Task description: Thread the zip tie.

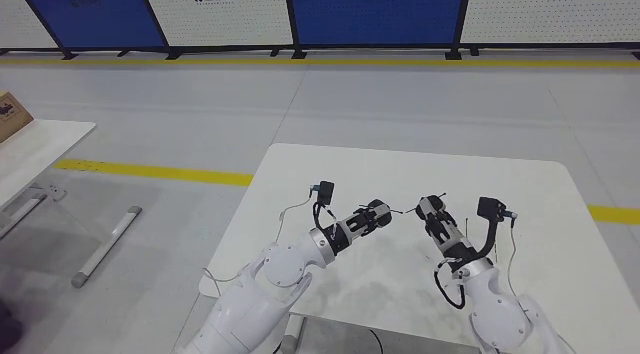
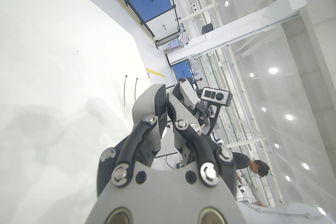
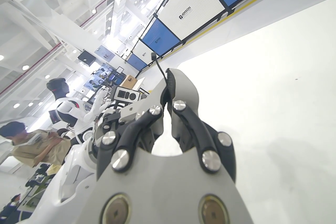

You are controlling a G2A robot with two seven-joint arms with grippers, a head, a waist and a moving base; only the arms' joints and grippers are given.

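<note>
Top view: a big white table [image 1: 500, 179] sits in the middle. Both arms hang over the side of the table closest to the robot. Their tips point at each other above the table top.

The left gripper [image 1: 378, 216] is over the middle of the table. Its two fingers [image 2: 151, 104] are squeezed close together, with just a thin dark crack between the black pads. I cannot tell if anything is pinched in there.

The right gripper [image 1: 431, 206] is just beside it, a tiny bit further in over the table. There is a small gap between the two tips. The right fingers [image 3: 183, 88] are closed tight on the zip tie [image 3: 159, 67].

The zip tie is thin and black. It is up in the air above the table, not lying on it. A short piece pokes out past the right fingertips, and the little square head [image 3: 153, 55] is at the very end of that piece. In the top view, two thin dark ends point at each other above the table, one from the right tip and one from the left tip, with a small gap between them.

One spare zip tie [image 2: 124, 90] and a second spare zip tie [image 2: 135, 88] lie flat on the table. They are side by side, not touching, near one of the table's edges.
</note>
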